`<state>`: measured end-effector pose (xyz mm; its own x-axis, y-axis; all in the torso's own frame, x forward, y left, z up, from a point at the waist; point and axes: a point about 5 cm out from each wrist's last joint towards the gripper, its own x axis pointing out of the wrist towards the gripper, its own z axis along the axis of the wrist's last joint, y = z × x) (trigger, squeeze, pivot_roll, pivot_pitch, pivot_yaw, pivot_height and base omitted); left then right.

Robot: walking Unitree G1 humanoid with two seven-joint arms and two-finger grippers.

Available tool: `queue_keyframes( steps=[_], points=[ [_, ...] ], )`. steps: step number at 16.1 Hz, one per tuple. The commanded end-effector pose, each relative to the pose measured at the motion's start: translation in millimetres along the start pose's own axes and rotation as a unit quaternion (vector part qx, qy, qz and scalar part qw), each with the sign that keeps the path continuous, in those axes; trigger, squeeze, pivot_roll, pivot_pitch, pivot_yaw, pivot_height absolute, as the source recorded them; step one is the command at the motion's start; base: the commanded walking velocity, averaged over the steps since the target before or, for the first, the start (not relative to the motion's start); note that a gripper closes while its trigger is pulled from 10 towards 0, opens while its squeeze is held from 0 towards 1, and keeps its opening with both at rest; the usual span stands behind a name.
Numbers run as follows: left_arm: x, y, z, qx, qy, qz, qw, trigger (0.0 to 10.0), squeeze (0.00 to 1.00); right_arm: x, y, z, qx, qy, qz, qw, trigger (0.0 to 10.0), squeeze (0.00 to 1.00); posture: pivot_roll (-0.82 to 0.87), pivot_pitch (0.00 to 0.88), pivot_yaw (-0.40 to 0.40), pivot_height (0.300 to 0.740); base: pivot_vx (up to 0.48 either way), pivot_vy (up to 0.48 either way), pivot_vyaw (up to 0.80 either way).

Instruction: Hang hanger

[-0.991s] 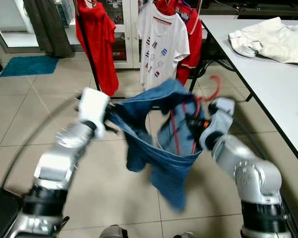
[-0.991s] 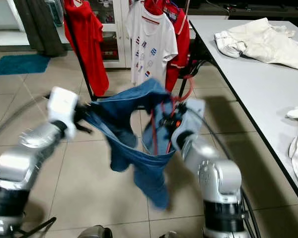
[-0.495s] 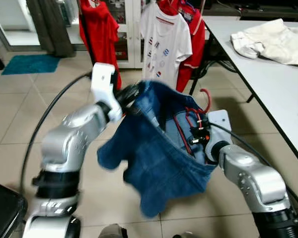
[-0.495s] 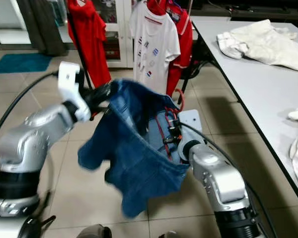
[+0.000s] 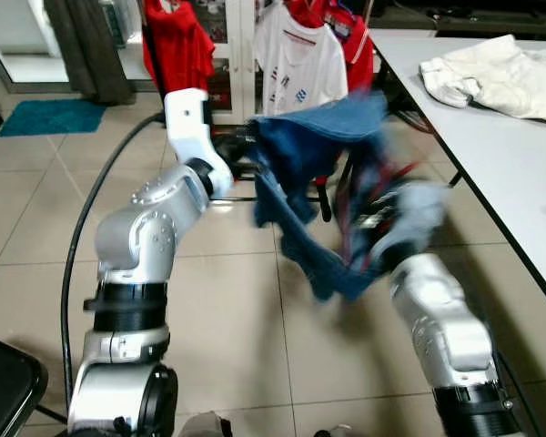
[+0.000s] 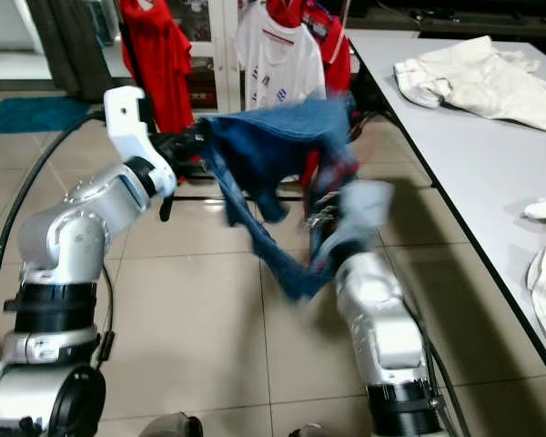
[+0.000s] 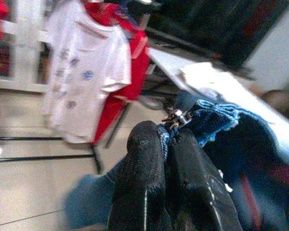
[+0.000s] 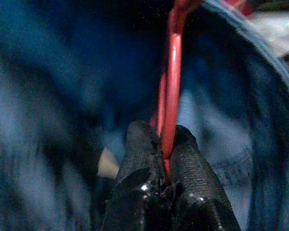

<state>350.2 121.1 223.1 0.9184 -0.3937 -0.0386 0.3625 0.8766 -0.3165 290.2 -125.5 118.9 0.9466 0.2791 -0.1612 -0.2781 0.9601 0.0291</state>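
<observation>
A blue denim garment (image 5: 314,150) hangs stretched between my two arms, in front of the clothes rack. My left gripper (image 7: 166,137) is shut on its frayed waistband edge, raised at chest height near the rack (image 5: 241,150). A red hanger (image 8: 171,86) runs inside the denim, and my right gripper (image 8: 163,132) is shut on its thin red bar. In the eye views the right gripper (image 5: 375,218) is lower and blurred by motion, with the hanger's red showing beside it (image 5: 399,173). The hanger's hook is too blurred to make out.
Behind the denim hang a white T-shirt (image 5: 300,64) and red shirts (image 5: 177,45) on a black rack. A grey table (image 5: 500,137) with a pile of white clothes (image 5: 491,73) runs along the right. A teal mat (image 5: 50,116) lies far left.
My left arm has lifted the denim's edge up and towards the rack. The right arm has swung with the hanger and now blurs. The garment hangs higher.
</observation>
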Motion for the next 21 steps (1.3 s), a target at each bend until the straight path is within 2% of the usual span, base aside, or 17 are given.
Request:
queue_keyframes(
  steps=[1,2,3,4,6,8,9,10,12,13,15,16,19,20,21],
  points=[
    [1.7,3.1,13,0.031,-0.025,0.015,0.999,0.0,0.00,-5.7,12.3,-28,-0.075,0.093,0.055,0.991,10.0,0.00,0.05,0.035,-0.019,0.740,0.000,0.000,0.00],
    [3.4,5.4,11,0.069,-0.014,0.017,0.997,0.0,0.00,-15.0,17.3,-42,-0.119,0.141,0.092,0.978,10.0,0.00,0.05,0.040,-0.017,0.740,0.000,0.000,0.00],
    [5.5,2.6,7,0.093,-0.004,0.007,0.996,0.0,0.00,-21.6,18.7,-42,-0.091,0.163,0.095,0.978,10.0,0.00,0.05,0.044,-0.014,0.740,0.000,0.000,0.00],
    [7.9,-5.3,2,0.109,0.004,-0.011,0.994,0.0,0.00,-26.2,18.7,-35,-0.083,0.174,0.101,0.976,10.0,0.00,0.04,0.045,-0.013,0.740,0.000,0.000,0.00],
    [12.9,-13.1,-14,0.103,0.027,-0.019,0.994,0.0,0.00,-27.9,15.5,-16,-0.103,0.151,0.105,0.977,10.0,0.00,0.04,0.054,-0.006,0.740,0.000,0.000,0.00],
    [18.4,-2.8,-27,0.104,0.044,0.021,0.993,0.0,0.00,-33.9,15.0,-6,-0.114,0.147,0.120,0.975,10.0,0.00,0.03,0.056,-0.004,0.740,0.000,0.000,0.00],
    [20.9,14.1,-32,0.107,0.048,0.073,0.990,0.0,0.00,-44.5,15.4,-2,-0.110,0.157,0.143,0.971,10.0,0.00,0.02,0.059,0.002,0.740,0.000,0.000,0.00],
    [21.0,22.1,-32,0.108,0.045,0.094,0.989,0.0,0.00,-49.8,15.5,-2,-0.104,0.164,0.154,0.969,10.0,0.00,0.02,0.059,0.002,0.740,0.000,0.000,0.00],
    [17.4,43.7,-26,0.121,0.031,0.137,0.983,0.0,0.00,-61.0,13.7,1,-0.047,0.166,0.162,0.972,10.0,0.00,0.02,0.059,0.002,0.740,0.000,0.000,0.00],
    [14.7,50.0,-23,0.121,0.025,0.141,0.982,0.0,0.00,-60.6,9.5,3,-0.015,0.157,0.136,0.978,10.0,0.00,0.01,0.058,0.004,0.740,0.000,0.000,0.00],
    [11.5,44.8,-18,0.119,0.013,0.108,0.987,0.0,0.00,-54.4,-1.8,0,-0.006,0.165,0.063,0.984,10.0,0.00,0.02,0.057,0.001,0.740,0.000,0.000,0.00],
    [7.5,42.5,-18,0.126,0.011,0.099,0.987,0.0,0.00,-48.4,-8.4,0,0.031,0.156,0.003,0.987,10.0,0.00,0.02,0.056,-0.006,0.740,0.000,0.000,0.00],
    [3.3,48.2,-16,0.124,-0.001,0.119,0.985,0.0,0.00,-45.0,-11.7,4,0.084,0.142,-0.043,0.985,10.0,0.00,0.02,0.056,-0.010,0.740,0.000,0.000,0.00],
    [3.8,40.7,-14,0.114,-0.005,0.101,0.988,0.0,0.00,-40.2,-12.5,6,0.118,0.130,-0.062,0.983,10.0,0.00,0.03,0.057,-0.012,0.740,0.000,0.000,0.00],
    [4.0,35.4,-18,0.109,0.002,0.085,0.990,0.0,0.00,-36.3,-13.4,8,0.128,0.117,-0.076,0.982,10.0,0.00,0.03,0.057,-0.011,0.740,0.000,0.000,0.00]
  ],
)
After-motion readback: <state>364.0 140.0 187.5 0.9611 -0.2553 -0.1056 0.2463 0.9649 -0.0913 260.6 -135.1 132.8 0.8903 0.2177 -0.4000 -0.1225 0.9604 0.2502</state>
